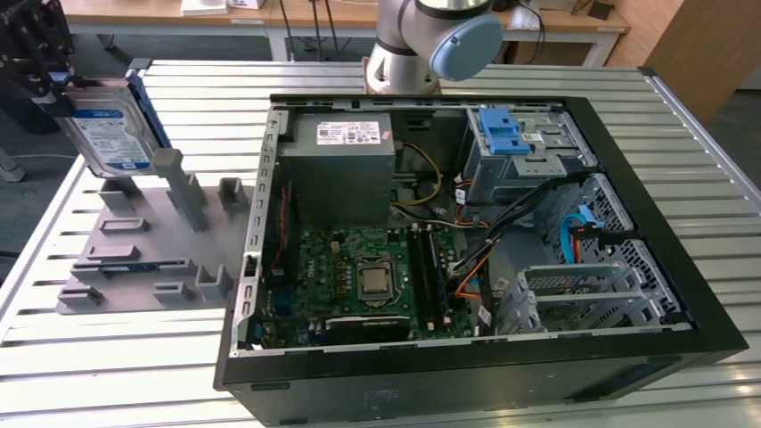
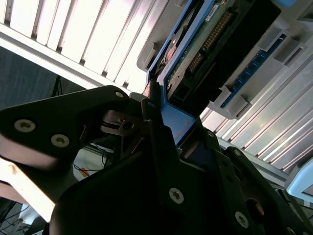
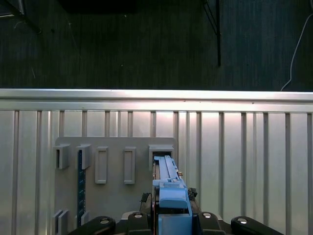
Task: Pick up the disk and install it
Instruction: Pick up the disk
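Closest to me, the black claw (image 2: 168, 115) is clamped on the disk (image 1: 113, 132) by its blue carrier frame. I see a silver drive with a white-and-blue label, held upright over the grey slotted rack (image 1: 143, 259). The open computer case (image 1: 618, 294) is farther toward the exterior view's right.

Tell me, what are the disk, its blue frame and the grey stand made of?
The disk looks like metal: silvery body, with a glossy paper-like label. Its frame looks like smooth blue plastic. The stand is probably plastic too: dull grey, with moulded posts.
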Robot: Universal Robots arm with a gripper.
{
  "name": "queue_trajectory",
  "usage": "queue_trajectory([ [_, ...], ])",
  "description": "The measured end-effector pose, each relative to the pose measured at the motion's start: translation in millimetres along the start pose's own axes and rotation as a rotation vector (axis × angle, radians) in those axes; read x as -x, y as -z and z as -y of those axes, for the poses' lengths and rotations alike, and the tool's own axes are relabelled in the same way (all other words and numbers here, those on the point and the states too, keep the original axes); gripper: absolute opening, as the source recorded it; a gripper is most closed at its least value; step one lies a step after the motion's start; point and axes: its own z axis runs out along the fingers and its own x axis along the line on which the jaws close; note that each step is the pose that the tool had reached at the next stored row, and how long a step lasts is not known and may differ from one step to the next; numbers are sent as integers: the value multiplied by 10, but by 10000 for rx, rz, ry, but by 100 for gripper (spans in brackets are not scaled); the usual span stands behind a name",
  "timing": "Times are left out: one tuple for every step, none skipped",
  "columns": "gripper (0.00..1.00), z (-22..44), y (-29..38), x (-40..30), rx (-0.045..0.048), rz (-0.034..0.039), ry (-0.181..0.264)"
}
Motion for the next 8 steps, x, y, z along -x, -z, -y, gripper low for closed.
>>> queue_trajectory([
  [36, 0, 2, 0, 0, 0, 0],
  [36, 0, 3, 0, 0, 0, 0],
  [36, 0, 5, 0, 0, 0, 0],
  [36, 0, 7, 0, 1, 0, 0],
  [36, 0, 11, 0, 1, -1, 0],
  [36, 0, 15, 0, 2, -1, 0],
  [36, 0, 18, 0, 1, 0, 0],
  [36, -1, 21, 0, 0, 0, 0],
])
